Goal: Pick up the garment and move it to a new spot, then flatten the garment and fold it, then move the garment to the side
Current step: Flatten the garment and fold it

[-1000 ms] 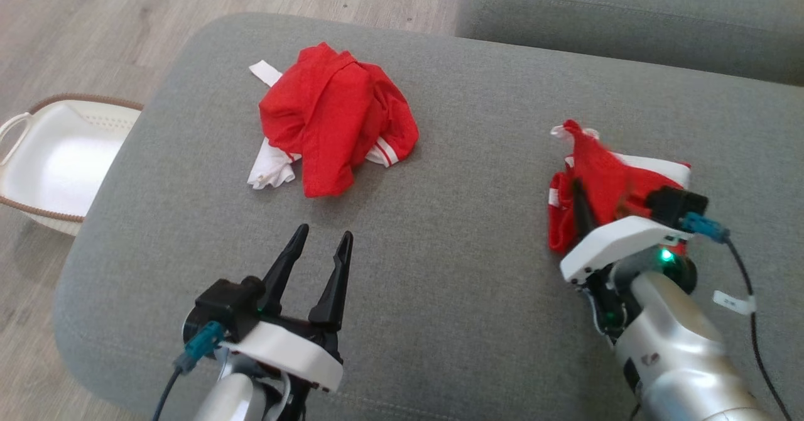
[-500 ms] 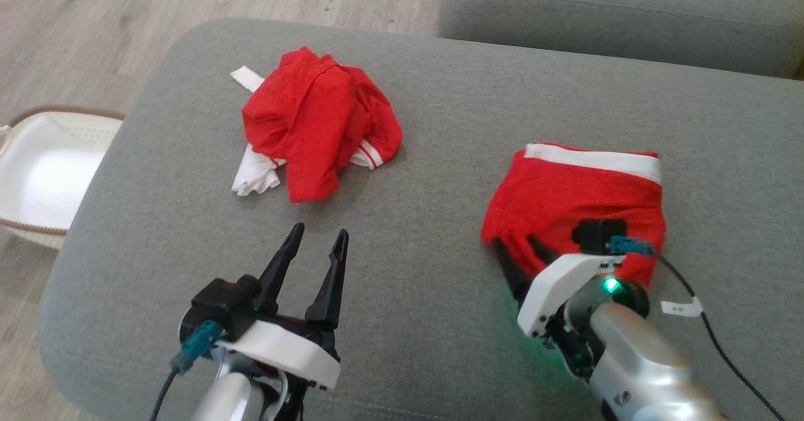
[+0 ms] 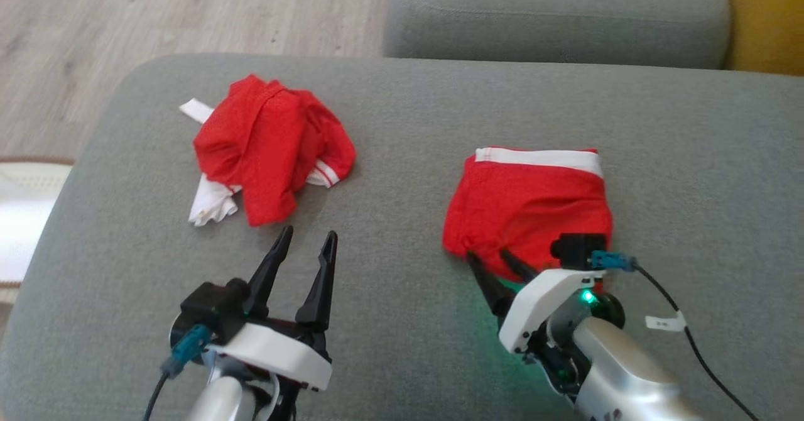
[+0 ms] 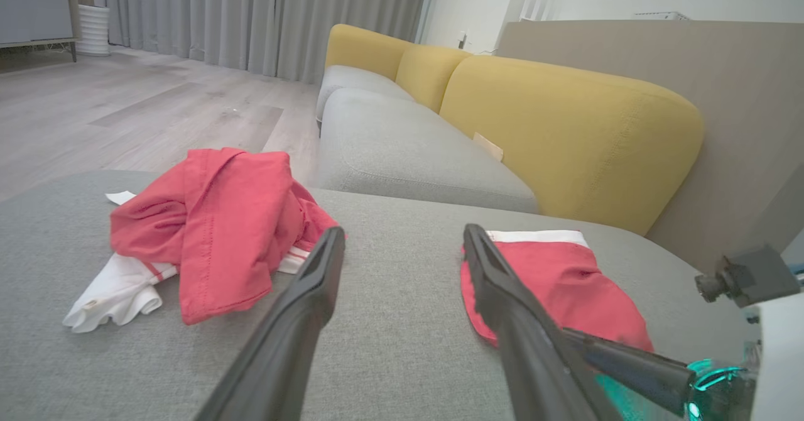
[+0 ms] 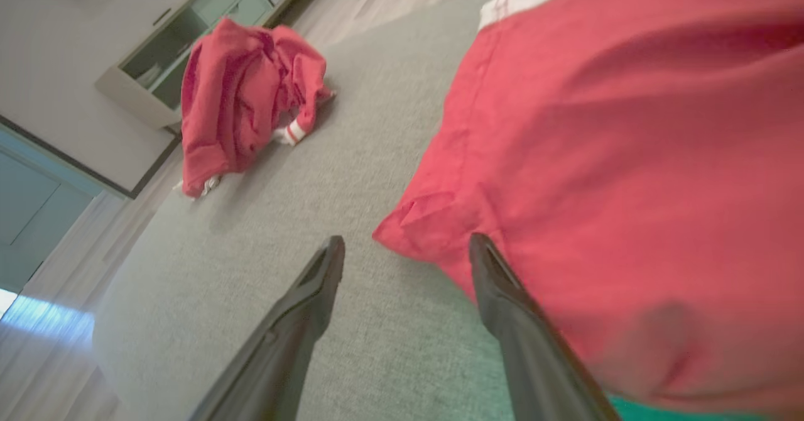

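The task is looking nearly finished. The folded red garment (image 3: 527, 207) is lying flat on the grey cushion (image 3: 402, 113), at about 3 o'clock in the head view, with its white band on the far edge. I judge that the folding is done and that this place is the side spot. The right gripper (image 3: 487, 256) is standing at about 5 o'clock, at the near left corner of the garment. Its jaws are spread wide and are gripping nothing, though one finger is lying over the cloth edge in the right wrist view. The left gripper (image 3: 309, 232), at about 7 o'clock, is also wide and empty, hovering above the cushion. A crumpled red garment (image 3: 267, 141) is resting at 10 o'clock, well apart, not yet handled. What is left is probably only pulling the right arm away.

One second ago the right gripper was closed on the garment, which was bunched and raised; now the garment is released and spread. The whole picture has shifted, so the camera has moved, not the cushion.
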`<state>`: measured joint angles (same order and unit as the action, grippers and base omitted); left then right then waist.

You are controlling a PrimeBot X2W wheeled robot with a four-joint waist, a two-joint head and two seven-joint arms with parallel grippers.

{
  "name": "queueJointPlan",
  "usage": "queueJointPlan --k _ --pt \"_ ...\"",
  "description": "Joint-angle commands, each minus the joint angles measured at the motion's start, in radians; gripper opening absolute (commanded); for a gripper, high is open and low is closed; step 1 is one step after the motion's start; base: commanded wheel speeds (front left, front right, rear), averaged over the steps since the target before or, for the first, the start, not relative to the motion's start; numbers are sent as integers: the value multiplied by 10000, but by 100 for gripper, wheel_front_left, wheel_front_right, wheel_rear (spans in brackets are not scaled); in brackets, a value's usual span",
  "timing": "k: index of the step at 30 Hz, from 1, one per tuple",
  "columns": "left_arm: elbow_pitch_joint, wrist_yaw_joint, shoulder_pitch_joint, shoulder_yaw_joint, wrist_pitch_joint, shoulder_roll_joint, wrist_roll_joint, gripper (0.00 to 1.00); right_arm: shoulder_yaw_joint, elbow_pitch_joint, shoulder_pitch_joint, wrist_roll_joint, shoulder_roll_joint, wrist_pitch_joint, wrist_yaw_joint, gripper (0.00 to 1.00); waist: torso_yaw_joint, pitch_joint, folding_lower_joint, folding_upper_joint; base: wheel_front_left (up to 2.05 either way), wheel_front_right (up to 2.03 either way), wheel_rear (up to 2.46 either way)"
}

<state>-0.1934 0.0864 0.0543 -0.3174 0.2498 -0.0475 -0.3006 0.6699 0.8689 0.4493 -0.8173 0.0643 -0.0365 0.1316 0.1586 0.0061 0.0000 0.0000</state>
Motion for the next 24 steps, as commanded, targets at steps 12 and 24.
queueJointPlan --k 12,24 --pt "817 -152 179 679 120 -28 26 100 -1797 -656 147 2165 777 -2035 -9 100 -668 -365 0 0 0 0 0" --pt "1239 -244 72 1051 120 -28 292 100 -6060 -4032 -2339 6457 36 -2249 -9 100 -990 -403 0 0 0 0 0"
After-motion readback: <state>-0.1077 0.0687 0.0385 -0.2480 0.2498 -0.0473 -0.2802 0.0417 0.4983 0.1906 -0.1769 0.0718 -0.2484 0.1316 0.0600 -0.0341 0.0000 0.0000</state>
